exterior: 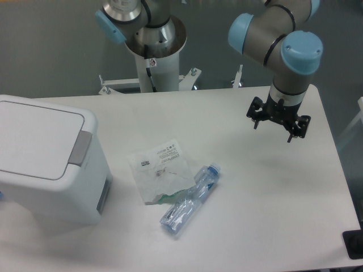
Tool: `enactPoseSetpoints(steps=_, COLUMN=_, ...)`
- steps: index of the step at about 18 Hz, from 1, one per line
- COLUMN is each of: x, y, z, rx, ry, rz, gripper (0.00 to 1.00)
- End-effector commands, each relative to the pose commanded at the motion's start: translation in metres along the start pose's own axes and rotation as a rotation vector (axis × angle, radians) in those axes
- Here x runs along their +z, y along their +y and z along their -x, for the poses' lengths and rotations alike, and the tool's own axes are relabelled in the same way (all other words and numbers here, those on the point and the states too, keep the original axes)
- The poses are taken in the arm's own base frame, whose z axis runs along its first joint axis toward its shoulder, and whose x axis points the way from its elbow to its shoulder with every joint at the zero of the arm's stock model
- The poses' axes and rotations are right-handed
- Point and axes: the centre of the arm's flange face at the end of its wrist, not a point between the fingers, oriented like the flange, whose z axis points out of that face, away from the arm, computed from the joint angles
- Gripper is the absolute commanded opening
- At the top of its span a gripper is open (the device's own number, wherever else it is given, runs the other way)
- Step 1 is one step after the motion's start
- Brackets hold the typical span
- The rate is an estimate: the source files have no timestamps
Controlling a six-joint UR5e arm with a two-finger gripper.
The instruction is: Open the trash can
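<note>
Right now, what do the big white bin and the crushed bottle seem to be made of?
The large white boxy bin looks like moulded plastic with a smooth, slightly glossy finish: rounded corners, a soft sheen, and a grey push tab. The crushed clear bottle with a blue cap looks like thin transparent plastic, since it is creased and see-through.

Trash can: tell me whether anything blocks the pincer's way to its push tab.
Nothing visible does. The pincer hangs above bare table, far right of the trash can. The plastic bag and bottle lie flat below that path.
</note>
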Motion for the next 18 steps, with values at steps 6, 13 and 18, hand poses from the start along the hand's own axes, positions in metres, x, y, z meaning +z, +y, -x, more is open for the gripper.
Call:
enactPoseSetpoints(steps=6, x=-0.006, y=0.002, z=0.003, rx=-0.004, ry=-0.004, rz=-0.02, gripper=1.0)
enactPoseSetpoints(steps=13, x=-0.012, y=-0.015, z=-0.014, rx=0.019, ry=-0.002, rz=-0.029, gripper=1.0)
enactPoseSetpoints(steps=18, x=-0.019, y=-0.044, z=-0.038, rx=-0.086, ry=0.018, rz=-0.097, gripper=1.0)
